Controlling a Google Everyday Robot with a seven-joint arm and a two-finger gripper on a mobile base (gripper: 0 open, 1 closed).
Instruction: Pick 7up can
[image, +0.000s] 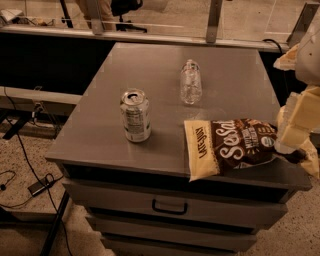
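Note:
The 7up can (135, 115) stands upright on the grey cabinet top (150, 70), near its front left part. It has a silver top with a pull tab and a fine-print label panel facing me. My gripper (292, 131) shows at the right edge of the view as pale blocky parts, over the right end of a chip bag. It is far to the right of the can and holds nothing that I can see.
A clear plastic bottle (191, 82) lies behind and right of the can. A brown and yellow chip bag (231, 145) lies at the front right. The cabinet has drawers with a handle (169, 207). Cables (30, 170) run on the floor at left.

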